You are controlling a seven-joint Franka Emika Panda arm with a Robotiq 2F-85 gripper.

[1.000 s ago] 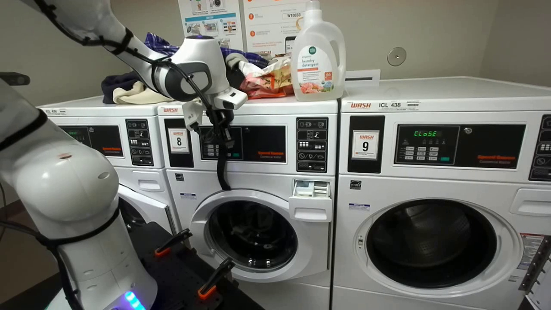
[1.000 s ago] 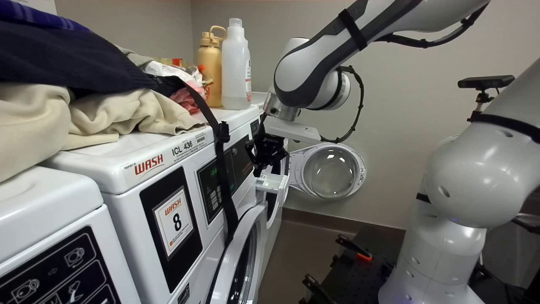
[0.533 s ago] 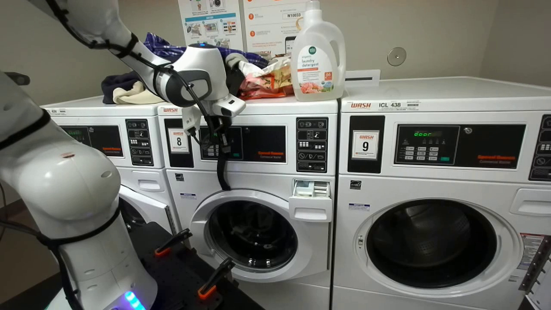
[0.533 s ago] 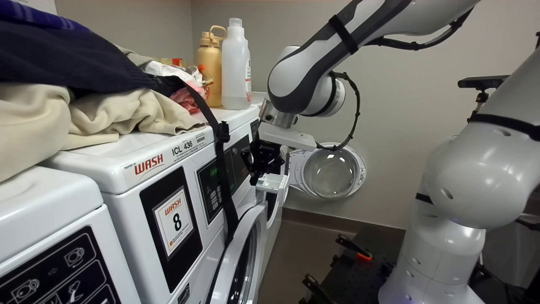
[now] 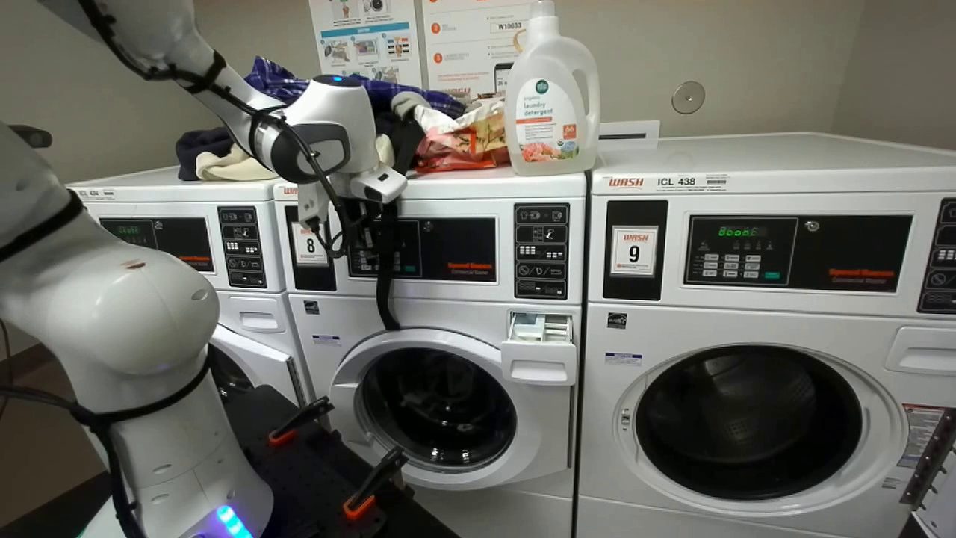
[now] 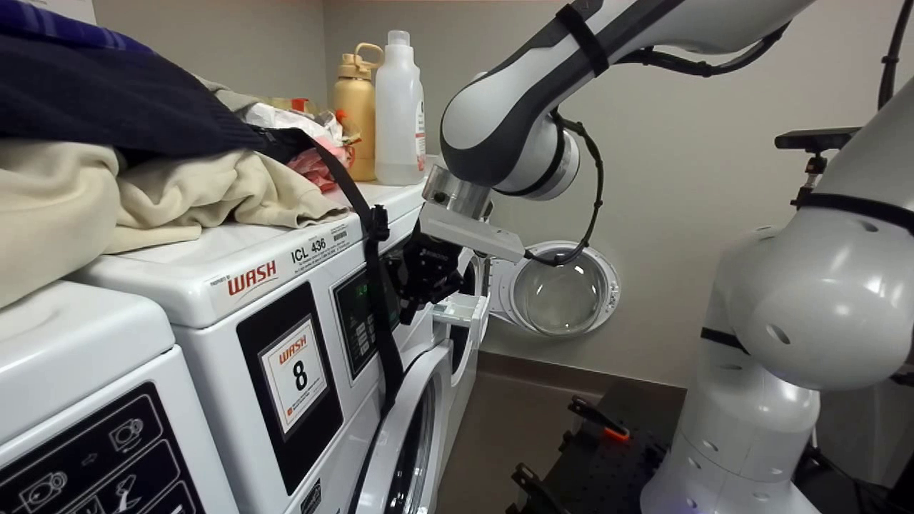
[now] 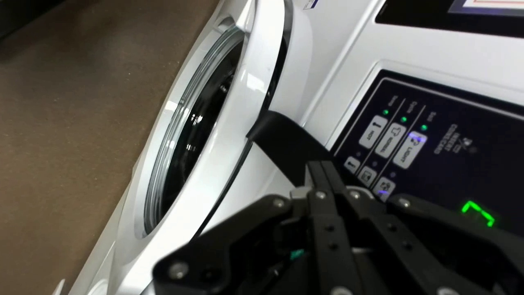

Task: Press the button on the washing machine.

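Observation:
The washing machine (image 5: 463, 315) is the white front-loader marked 8, with a round door and a dark control panel (image 5: 467, 254). The panel also shows in the other exterior view (image 6: 350, 307) and in the wrist view (image 7: 446, 176). There the pale HOT, NORMAL and LIGHT keys (image 7: 409, 150) show beyond the fingertips. My gripper (image 7: 321, 166) is shut and empty, its tips over the black strap beside the keys. It is in front of the panel in both exterior views (image 5: 366, 239) (image 6: 408, 310). A green button (image 7: 297, 254) shows just right of the gripper in the first exterior view. Contact cannot be told.
A black strap (image 5: 385, 299) hangs down the machine's front across the panel. The detergent drawer (image 5: 539, 362) is pulled out at the right. Clothes (image 6: 235, 185) and a detergent bottle (image 5: 553, 112) stand on top. Machine 9 (image 5: 747, 321) is to the right.
My gripper has moved down and along the panel toward the number 8 sticker, tilting toward the panel. It now overlaps the panel's keypad side. The drawer and strap have not moved.

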